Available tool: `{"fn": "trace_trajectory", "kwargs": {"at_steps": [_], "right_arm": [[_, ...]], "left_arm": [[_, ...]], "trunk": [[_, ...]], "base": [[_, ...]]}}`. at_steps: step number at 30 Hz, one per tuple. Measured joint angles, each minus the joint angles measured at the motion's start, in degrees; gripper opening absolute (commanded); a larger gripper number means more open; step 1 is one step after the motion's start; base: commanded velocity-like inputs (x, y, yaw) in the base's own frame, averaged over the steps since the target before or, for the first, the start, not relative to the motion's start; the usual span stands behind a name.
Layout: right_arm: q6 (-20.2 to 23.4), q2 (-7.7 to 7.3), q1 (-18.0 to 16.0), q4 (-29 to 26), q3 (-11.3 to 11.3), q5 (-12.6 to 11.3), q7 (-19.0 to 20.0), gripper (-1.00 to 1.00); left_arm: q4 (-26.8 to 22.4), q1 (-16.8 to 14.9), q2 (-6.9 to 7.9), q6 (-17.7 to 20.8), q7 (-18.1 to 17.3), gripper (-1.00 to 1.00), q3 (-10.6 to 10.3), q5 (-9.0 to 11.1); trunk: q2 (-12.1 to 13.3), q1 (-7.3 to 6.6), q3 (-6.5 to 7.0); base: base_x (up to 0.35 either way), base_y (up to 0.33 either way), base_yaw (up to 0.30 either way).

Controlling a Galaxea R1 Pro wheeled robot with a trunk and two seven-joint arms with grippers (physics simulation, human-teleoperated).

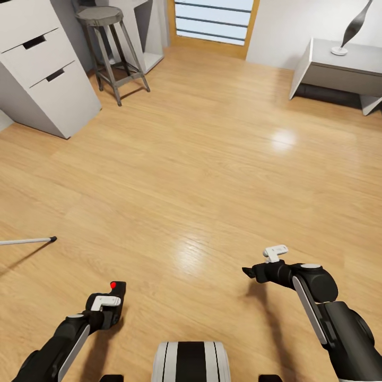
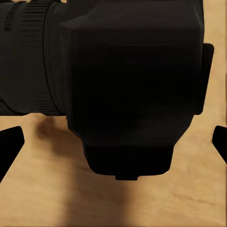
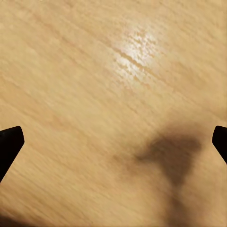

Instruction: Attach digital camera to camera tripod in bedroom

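From the head view, the left end effector (image 1: 111, 297) is clenched around the digital camera (image 1: 118, 287), its red dot facing up, low over the light wood floor (image 1: 212, 159); the right end effector (image 1: 253, 272) hangs released and empty. At the far left edge one silver leg of the camera tripod (image 1: 29, 241) ends in a black foot, well apart from the camera. In the left wrist view the digital camera (image 2: 127, 85) sits between the fingers, lens barrel sideways. The right wrist view shows bare floor (image 3: 94, 94) between spread fingertips. Turning toward the tripod too quickly could knock that leg, or shift the camera in the grip.
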Motion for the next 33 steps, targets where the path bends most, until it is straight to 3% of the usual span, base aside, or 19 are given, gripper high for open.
{"fn": "trace_trajectory", "kwargs": {"at_steps": [9,16,31,32,33], "right_arm": [[0.0,0.00,0.0,0.0,0.0,0.0,0.0,1.00],[0.0,0.00,0.0,0.0,0.0,0.0,0.0,1.00],[0.0,0.00,0.1,0.0,0.0,0.0,0.0,1.00],[0.0,0.00,0.1,0.0,0.0,0.0,0.0,1.00],[0.0,0.00,0.1,0.0,0.0,0.0,0.0,1.00]], "left_arm": [[0.1,0.0,-0.51,-0.2,0.0,1.00,-0.2,0.0],[0.1,0.0,-0.63,-0.1,-0.2,1.00,-0.2,0.2],[0.1,0.0,-0.73,-0.4,-0.5,1.00,-0.2,0.3],[0.1,0.0,-0.72,-0.5,-0.5,-1.00,-0.2,0.3],[0.1,0.0,-0.71,-0.6,-0.6,-1.00,-0.2,0.3]], "trunk": [[0.0,0.00,0.00],[-0.1,0.18,-1.54],[-0.1,0.18,-1.55],[-0.1,0.18,-1.55],[-0.1,0.18,-1.55]], "base": [[0.005,0.002,0.000],[0.001,0.000,0.000],[0.000,0.000,0.000],[0.000,0.000,0.000],[0.000,0.000,0.000]]}}
